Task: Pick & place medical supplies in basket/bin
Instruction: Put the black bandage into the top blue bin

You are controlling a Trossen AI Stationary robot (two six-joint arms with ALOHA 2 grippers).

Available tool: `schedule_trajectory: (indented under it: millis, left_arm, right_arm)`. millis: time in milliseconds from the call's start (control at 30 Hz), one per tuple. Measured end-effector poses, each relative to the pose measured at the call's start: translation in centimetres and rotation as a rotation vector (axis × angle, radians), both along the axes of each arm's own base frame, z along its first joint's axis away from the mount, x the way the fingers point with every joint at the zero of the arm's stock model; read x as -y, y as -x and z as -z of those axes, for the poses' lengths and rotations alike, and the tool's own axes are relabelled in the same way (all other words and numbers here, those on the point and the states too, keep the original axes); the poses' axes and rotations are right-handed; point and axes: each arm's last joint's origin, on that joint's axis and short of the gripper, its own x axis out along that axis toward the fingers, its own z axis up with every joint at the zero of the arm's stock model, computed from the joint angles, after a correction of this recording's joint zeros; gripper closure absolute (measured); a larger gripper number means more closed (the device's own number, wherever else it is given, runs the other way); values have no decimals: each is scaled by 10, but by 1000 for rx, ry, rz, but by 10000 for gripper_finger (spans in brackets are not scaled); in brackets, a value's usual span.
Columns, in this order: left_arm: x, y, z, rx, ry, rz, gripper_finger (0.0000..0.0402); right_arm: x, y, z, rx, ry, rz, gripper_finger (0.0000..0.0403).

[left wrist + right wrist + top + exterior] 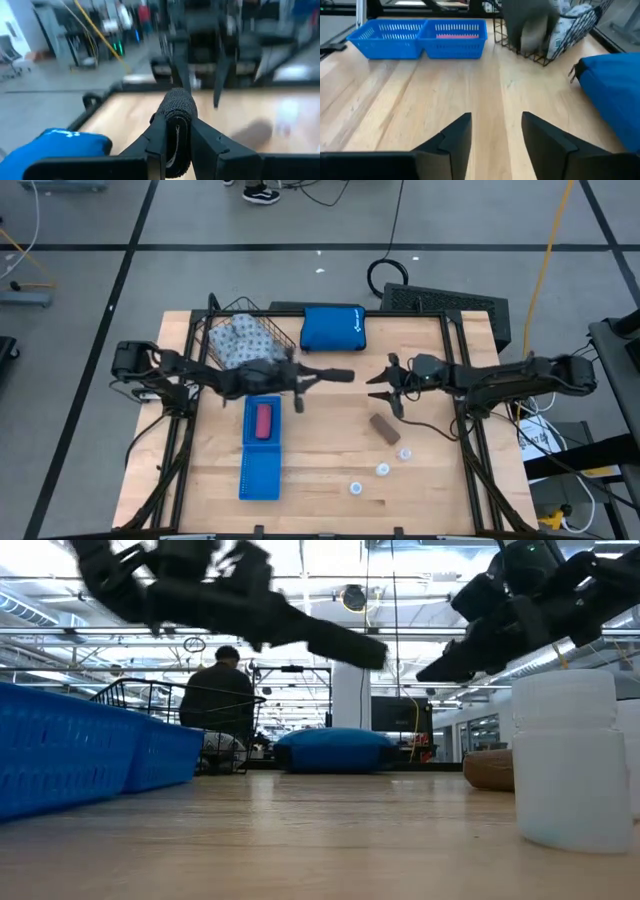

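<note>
The pale patterned fabric pack (243,340) lies in the wire-mesh basket (212,318) at the table's far left. The pink roll (264,420) lies in the far compartment of the blue tray (260,475). On the bare wood rest the brown roll (385,428) and three white discs (405,452) (382,470) (355,487). My left gripper (342,376) hangs shut above mid-table, right of the tray, holding a black fabric roll. My right gripper (383,387) is open, raised above the table, just far of the brown roll (490,768).
A bright blue zip pouch (333,327) lies at the far edge, right of the basket. The two grippers are close together over mid-table. Bare wood shows between tray and discs. A person (220,690) sits beyond the table.
</note>
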Motion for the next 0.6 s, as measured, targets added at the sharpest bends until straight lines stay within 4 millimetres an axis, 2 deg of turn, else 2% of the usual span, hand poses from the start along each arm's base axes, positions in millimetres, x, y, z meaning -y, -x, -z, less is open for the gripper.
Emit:
schedule_trajectory:
  millis: [100, 200, 367, 467, 600]
  left_arm:
    - [-2, 20, 6, 159, 62, 13, 341]
    - [0, 27, 4, 253, 81, 41, 341]
    - [7, 21, -1, 251, 58, 72, 341]
    - [9, 18, -3, 246, 57, 82, 341]
    - [10, 15, -8, 267, 46, 113, 341]
  right_arm:
    - [0, 1, -6, 48, 4, 2, 229]
    - [0, -3, -16, 158, 17, -1, 225]
    - [1, -17, -27, 393, -10, 1, 225]
    - [3, -26, -28, 499, -5, -3, 225]
    - [5, -38, -22, 507, -11, -6, 226]
